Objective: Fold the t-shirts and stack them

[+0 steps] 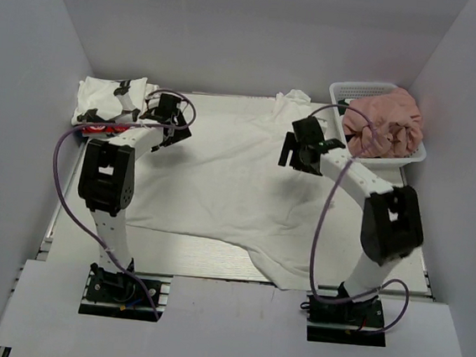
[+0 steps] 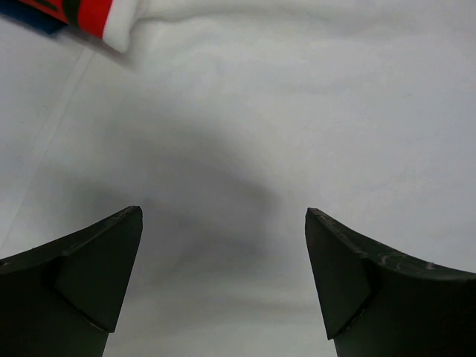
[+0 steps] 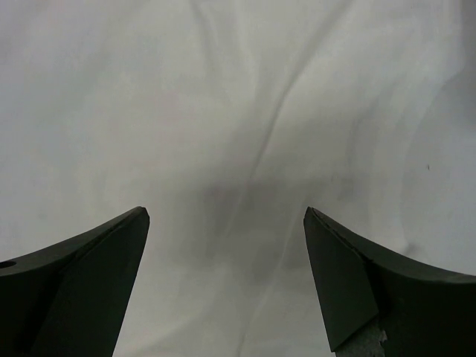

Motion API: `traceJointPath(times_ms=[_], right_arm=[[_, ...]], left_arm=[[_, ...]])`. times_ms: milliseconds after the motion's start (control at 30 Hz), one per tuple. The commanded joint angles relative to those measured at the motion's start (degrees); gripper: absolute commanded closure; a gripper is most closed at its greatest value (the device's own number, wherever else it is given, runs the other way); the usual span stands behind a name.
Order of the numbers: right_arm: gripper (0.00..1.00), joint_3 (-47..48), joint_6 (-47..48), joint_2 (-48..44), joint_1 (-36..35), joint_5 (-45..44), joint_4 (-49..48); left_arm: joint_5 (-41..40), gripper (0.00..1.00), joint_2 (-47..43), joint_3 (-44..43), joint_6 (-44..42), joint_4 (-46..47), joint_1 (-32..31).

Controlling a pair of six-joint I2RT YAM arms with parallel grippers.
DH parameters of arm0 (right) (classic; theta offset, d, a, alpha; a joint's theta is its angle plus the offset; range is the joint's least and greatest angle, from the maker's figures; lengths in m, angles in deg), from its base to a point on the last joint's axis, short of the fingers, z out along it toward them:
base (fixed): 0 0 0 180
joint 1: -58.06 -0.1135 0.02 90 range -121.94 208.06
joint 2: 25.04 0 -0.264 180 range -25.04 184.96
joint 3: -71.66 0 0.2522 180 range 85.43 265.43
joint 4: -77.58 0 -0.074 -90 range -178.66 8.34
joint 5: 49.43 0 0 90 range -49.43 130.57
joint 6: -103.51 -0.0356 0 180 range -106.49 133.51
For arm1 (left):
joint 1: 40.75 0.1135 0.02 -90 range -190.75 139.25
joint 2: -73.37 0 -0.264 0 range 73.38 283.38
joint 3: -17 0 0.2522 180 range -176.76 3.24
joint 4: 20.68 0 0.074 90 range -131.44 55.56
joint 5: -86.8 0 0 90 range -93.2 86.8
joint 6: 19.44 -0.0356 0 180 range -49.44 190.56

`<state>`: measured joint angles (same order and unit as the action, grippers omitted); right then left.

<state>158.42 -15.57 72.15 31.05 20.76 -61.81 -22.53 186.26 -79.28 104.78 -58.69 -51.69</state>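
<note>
A large white t-shirt (image 1: 229, 186) lies spread flat over the table, one sleeve hanging at the front right. My left gripper (image 1: 169, 123) hovers open over its far left part; the left wrist view shows white cloth (image 2: 297, 111) between the spread fingers (image 2: 97, 260). My right gripper (image 1: 301, 149) hovers open over its far right part, above wrinkled white cloth (image 3: 223, 111). A folded white t-shirt with black patches (image 1: 111, 97) rests on a folded red one (image 1: 103, 130) at the far left. A dusty pink t-shirt (image 1: 387, 121) is bunched in the basket. The dark green t-shirt is mostly hidden beside it.
A white plastic mesh basket (image 1: 356, 91) stands at the far right corner. White walls close in the table on the left, back and right. The red stack's edge shows in the left wrist view (image 2: 89, 16).
</note>
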Motion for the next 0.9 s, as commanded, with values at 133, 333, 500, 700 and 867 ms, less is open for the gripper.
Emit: traceJointPath(times_ms=[133,333,500,700,867], right_arm=[[0.10,14.62,10.00,18.03,5.12,4.42,0.65],[0.10,23.77,13.26,29.61,8.99,8.64,1.44],[0.10,31.84,16.16,36.31,11.00,11.46,2.42],[0.10,45.21,19.67,45.28,13.04,16.72,3.48],[0.10,45.75,23.98,38.21,11.71,17.97,3.39]], left_arm=[[3.77,0.00,5.94,-5.10,-2.05,-2.03,2.50],[4.30,0.00,12.27,-11.43,-2.05,-4.75,3.64],[6.24,0.00,15.61,-14.33,-2.05,-5.28,4.17],[6.76,0.00,16.93,-16.44,-2.05,-8.62,4.17],[5.28,0.00,10.72,-17.76,-3.19,-12.57,4.17]])
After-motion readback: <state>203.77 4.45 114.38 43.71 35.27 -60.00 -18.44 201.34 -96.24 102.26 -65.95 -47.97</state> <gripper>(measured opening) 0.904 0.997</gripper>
